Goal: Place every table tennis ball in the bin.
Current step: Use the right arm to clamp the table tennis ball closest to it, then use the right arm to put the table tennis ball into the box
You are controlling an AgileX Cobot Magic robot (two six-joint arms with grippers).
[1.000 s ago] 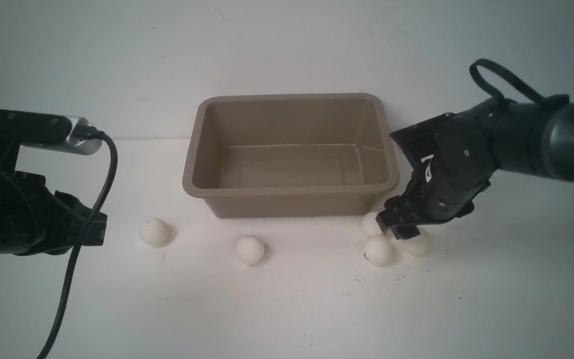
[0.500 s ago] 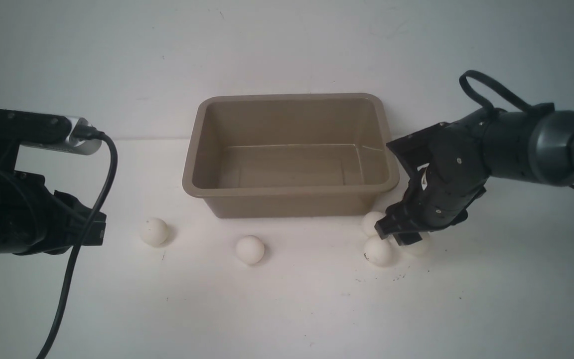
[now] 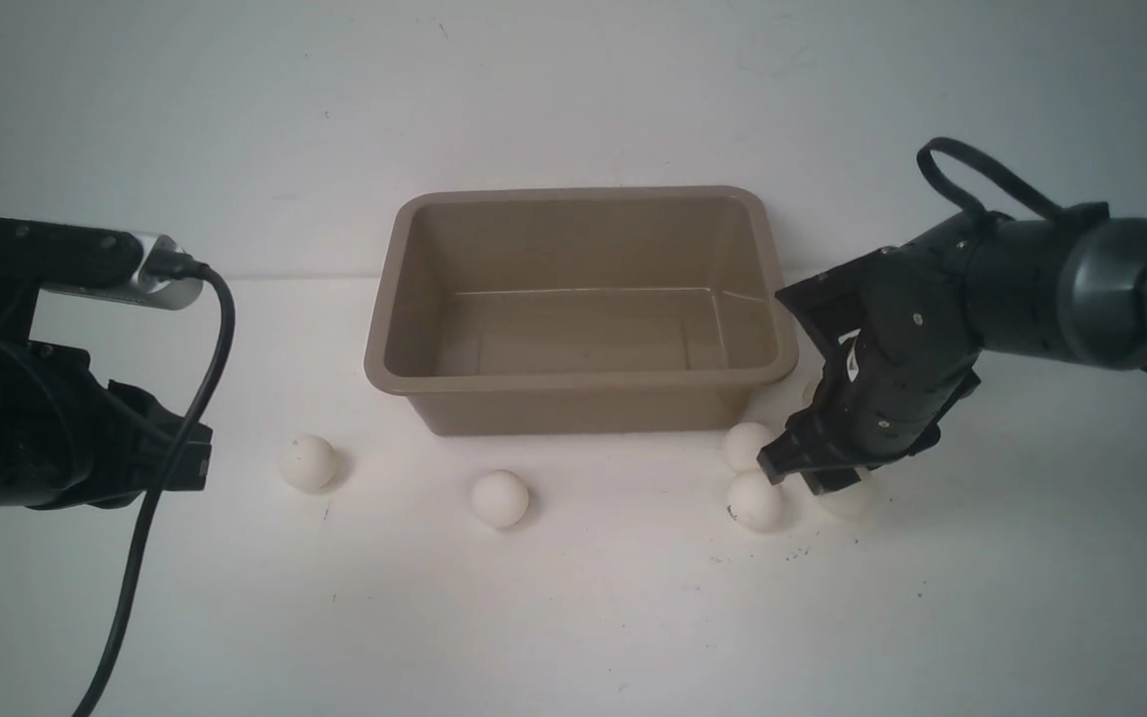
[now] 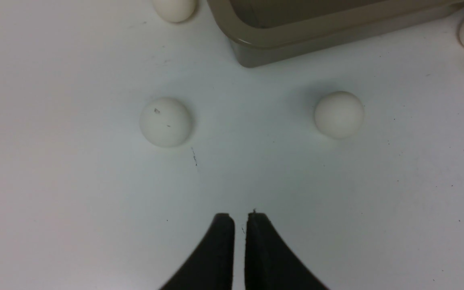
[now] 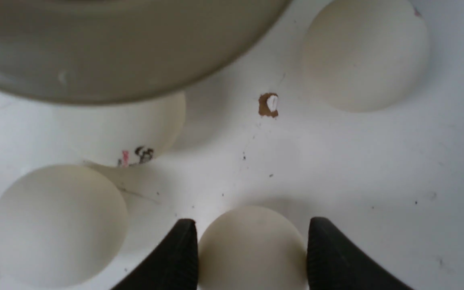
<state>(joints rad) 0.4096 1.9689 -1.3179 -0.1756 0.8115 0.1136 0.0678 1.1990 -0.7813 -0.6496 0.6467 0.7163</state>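
The empty taupe bin (image 3: 573, 376) stands mid-table. Several table tennis balls lie in front of it: one at the left (image 3: 307, 463), one in the middle (image 3: 500, 498), and a cluster by the bin's right front corner (image 3: 748, 445) (image 3: 755, 501). My right gripper (image 3: 812, 476) reaches down into that cluster. In the right wrist view its fingers press both sides of one ball (image 5: 252, 249), which sits low at the table. My left gripper (image 4: 240, 217) hovers shut and empty, short of two balls (image 4: 166, 121) (image 4: 339, 114).
In the right wrist view, two balls (image 5: 59, 225) (image 5: 135, 129) lie close beside the held one, and another ball (image 5: 365, 52) lies farther off beside the bin wall (image 5: 115, 60). A small brown chip (image 5: 268, 104) marks the tabletop. A black cable (image 3: 170, 478) hangs off the left arm.
My right gripper's fingers have closed in on the ball at the right of the cluster, and the wrist has lowered slightly. The left arm and the other balls have not moved.
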